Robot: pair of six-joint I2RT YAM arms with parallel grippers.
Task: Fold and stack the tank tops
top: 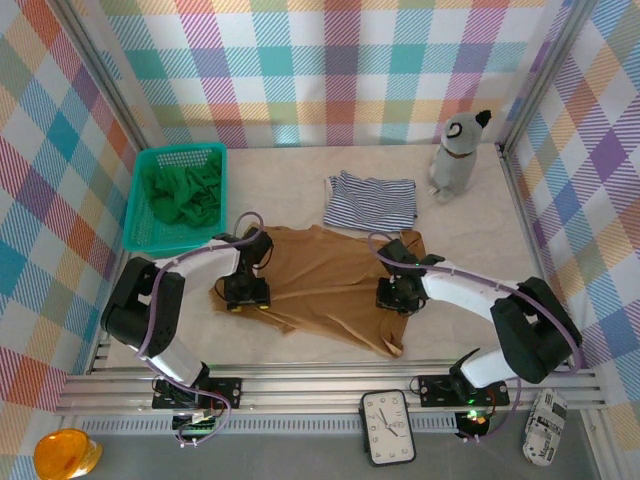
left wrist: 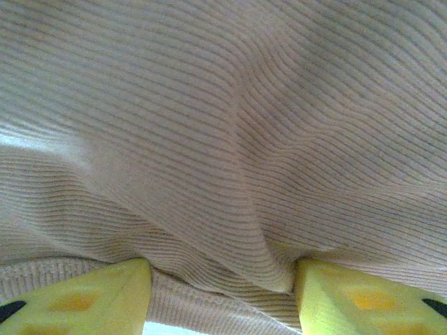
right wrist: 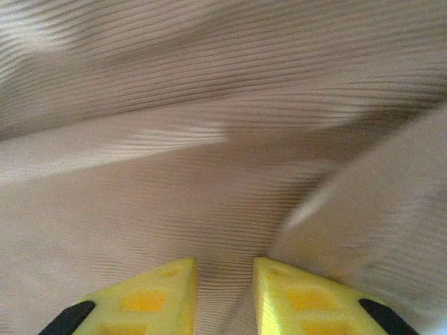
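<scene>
The tan-brown tank top (top: 320, 285) lies spread across the middle of the table, rumpled along its near edge. My left gripper (top: 246, 292) rests on its left side. In the left wrist view the left gripper (left wrist: 222, 276) stands open, its yellow fingers (left wrist: 105, 296) wide apart over a fold of ribbed tan cloth (left wrist: 230, 139). My right gripper (top: 397, 295) sits on the top's right side. In the right wrist view the right gripper (right wrist: 225, 269) has its jaws part open over tan cloth (right wrist: 209, 181). The striped tank top (top: 370, 198) lies folded behind. The green tank top (top: 185, 190) is bunched in the basket.
A teal mesh basket (top: 140, 225) stands at the back left. A grey toy dog (top: 458, 155) sits at the back right beside the striped top. A small clock (top: 388, 427) and an orange object (top: 65, 455) lie beyond the near rail. Plaid walls close in three sides.
</scene>
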